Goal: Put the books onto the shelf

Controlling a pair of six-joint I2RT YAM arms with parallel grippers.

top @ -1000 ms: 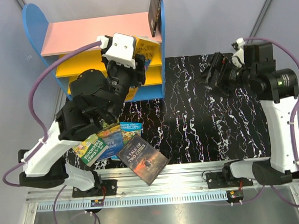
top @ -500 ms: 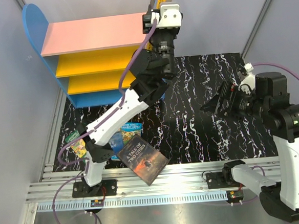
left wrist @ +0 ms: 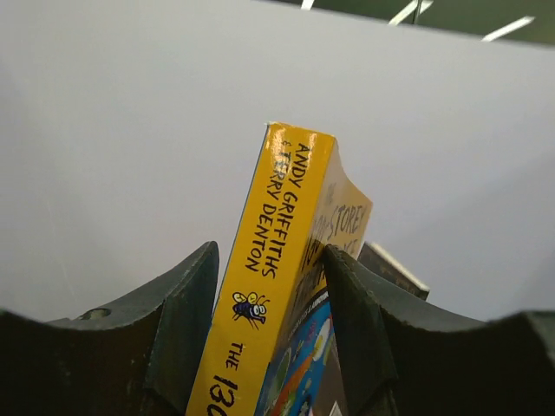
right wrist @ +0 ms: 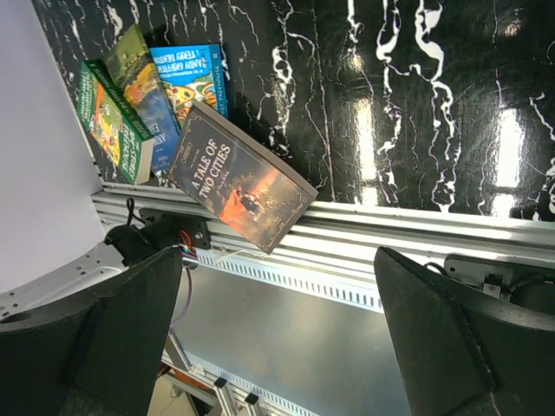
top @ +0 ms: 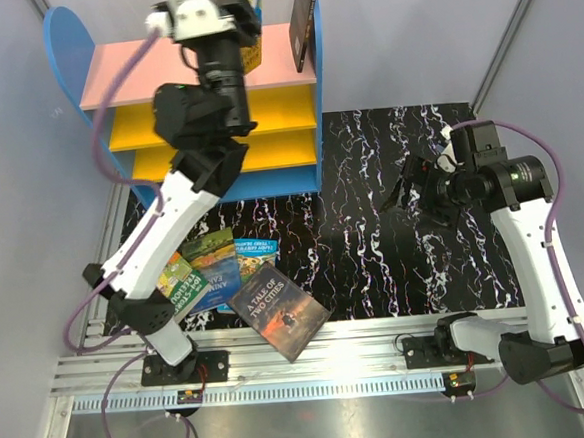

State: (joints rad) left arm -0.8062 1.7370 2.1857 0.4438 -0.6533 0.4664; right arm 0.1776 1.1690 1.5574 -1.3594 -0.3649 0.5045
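I swung the left gripper (left wrist: 270, 250) leftward over the shelf (top: 142, 74) — clamped on the yellow book (left wrist: 286, 191); right gripper (top: 411, 185) gaped wide

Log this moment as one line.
left gripper shut on yellow Andy Griffiths paperback, over shelf top board | right gripper open, empty, above mat | A Tale of Two Cities plus three illustrated paperbacks on mat

One book (left wrist: 264, 295) has a yellow spine, black lettering — the shelf (top: 132, 75) is pink, yellow, blue; the surface (top: 393, 232) black, white-veined.
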